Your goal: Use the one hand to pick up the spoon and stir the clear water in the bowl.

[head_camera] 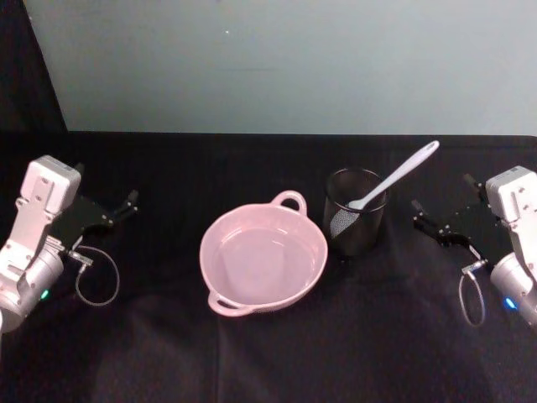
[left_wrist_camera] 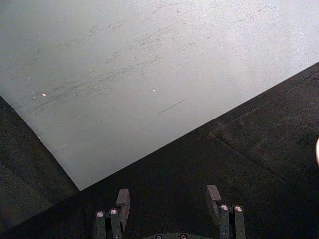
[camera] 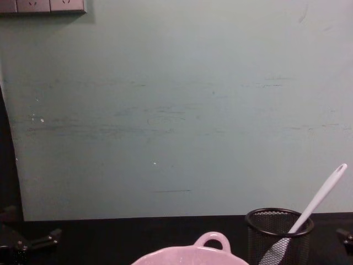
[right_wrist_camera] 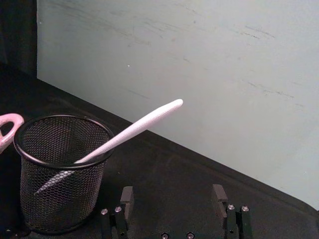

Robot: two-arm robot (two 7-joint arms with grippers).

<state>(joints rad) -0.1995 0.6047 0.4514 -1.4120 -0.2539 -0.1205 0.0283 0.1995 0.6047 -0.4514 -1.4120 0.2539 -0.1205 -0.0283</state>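
Spoon (head_camera: 396,176) came first: it stood leaning in the black mesh cup (head_camera: 366,233), which sat just to the right of the pink bowl (head_camera: 262,260). Its scoop end was down inside the cup. Its long white handle stuck up over the cup's rim and pointed away from the bowl. The bowl was on the black table (head_camera: 268,361), and it looked to have clear water in it. The right claw (right_wrist_camera: 172,199) waited farther right of the bowl, past the cup, low over the table. Its two fingers were wide apart and it held nothing. The left claw (left_wrist_camera: 168,198) waited well to the left of the bowl, and it was open and held nothing too. No claw touched the spoon, so I think the job was at its very first step, picking the spoon up. The right claw was nearer, so it seemed the best one to use. For the next move it would need to rise to the handle above the cup's rim, put one finger on each side, and squeeze. Then it would need to pull the spoon up gently, so the light cup would not tip toward the bowl.
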